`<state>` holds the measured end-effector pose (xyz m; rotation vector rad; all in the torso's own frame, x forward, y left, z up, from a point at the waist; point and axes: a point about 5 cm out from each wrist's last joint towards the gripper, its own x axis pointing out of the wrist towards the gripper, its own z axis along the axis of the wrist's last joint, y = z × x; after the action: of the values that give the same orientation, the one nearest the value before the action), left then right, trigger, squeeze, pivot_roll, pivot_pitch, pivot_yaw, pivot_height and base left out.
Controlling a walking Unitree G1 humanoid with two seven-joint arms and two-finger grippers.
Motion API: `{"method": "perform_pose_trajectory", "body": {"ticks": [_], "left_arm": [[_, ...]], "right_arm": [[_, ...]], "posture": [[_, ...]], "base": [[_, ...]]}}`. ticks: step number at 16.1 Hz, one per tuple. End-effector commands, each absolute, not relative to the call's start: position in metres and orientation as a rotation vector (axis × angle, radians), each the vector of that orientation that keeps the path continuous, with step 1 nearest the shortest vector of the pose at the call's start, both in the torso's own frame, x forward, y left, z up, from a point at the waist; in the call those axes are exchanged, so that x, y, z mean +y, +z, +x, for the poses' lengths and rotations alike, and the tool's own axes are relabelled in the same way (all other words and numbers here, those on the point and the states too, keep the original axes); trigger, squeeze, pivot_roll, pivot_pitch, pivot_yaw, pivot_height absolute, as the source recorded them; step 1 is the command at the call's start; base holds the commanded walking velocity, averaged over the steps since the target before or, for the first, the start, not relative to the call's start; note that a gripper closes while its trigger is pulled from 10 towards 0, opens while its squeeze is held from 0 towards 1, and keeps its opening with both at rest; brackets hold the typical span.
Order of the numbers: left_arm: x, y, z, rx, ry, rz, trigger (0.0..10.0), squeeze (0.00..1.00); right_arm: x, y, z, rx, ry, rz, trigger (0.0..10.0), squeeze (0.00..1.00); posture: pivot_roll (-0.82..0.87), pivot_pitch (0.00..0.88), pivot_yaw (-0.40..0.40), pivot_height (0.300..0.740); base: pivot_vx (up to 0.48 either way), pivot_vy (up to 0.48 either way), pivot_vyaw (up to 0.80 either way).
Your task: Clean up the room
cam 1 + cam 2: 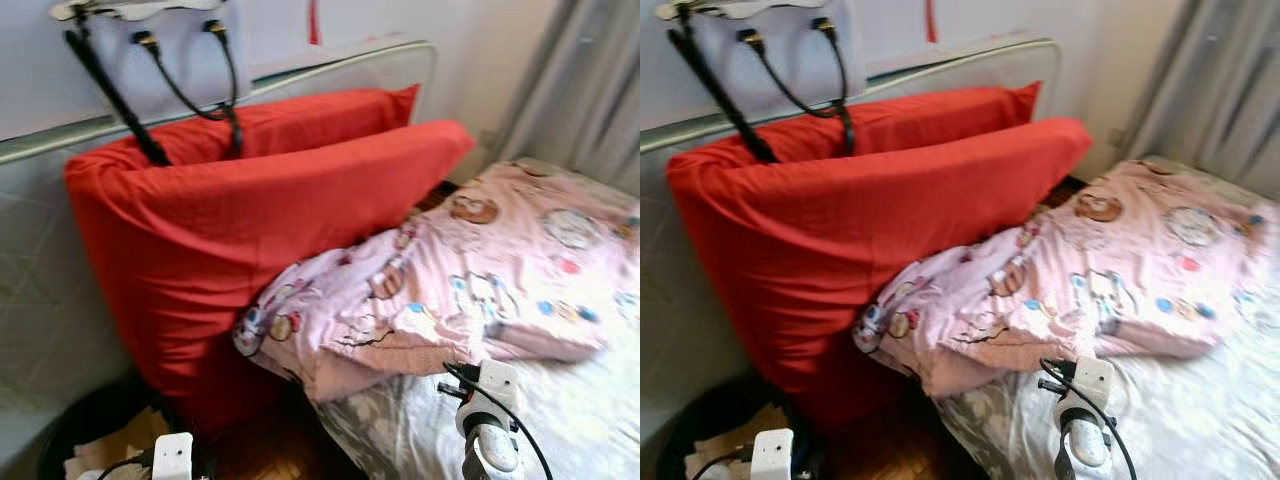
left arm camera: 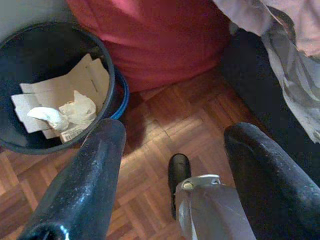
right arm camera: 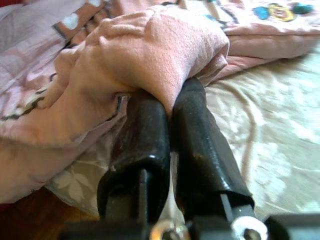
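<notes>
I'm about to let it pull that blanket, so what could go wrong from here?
The right gripper pinches just a fold at the blanket's edge, so it might slip free. The blanket lies against the red folded mattress, so a pull could topple it toward the bin. The bedsheet could drag along too.

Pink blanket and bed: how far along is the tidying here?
Looks done: cardboard and crumpled paper lie in the black bin. In hand: the right gripper is shut on a fold of the pink blanket, which lies rumpled on the bed. Left: spreading the blanket; the left gripper hangs open above the floor.
</notes>
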<state>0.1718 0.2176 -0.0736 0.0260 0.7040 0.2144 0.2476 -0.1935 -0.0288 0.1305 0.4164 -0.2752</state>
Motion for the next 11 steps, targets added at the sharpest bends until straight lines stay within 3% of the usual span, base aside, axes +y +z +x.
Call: {"method": "perform_pose_trajectory", "body": {"ticks": [1,11], "left_arm": [[0.2177,-0.0755,0.1686,0.718,0.215,0.026,10.0,0.0],[0.2185,-0.0763,0.1663,0.723,0.214,0.027,10.0,0.0]], "right_arm": [[-0.199,-0.0238,0.2504,0.381,-0.286,0.117,10.0,0.0],[-0.1933,-0.0174,0.2546,0.322,-0.261,0.116,10.0,0.0]], "posture": [[0.07,0.0,-0.03,0.74],[0.07,0.0,-0.029,0.74]], "base": [[-0.244,0.0,0.0],[-0.243,0.0,0.0]]}}
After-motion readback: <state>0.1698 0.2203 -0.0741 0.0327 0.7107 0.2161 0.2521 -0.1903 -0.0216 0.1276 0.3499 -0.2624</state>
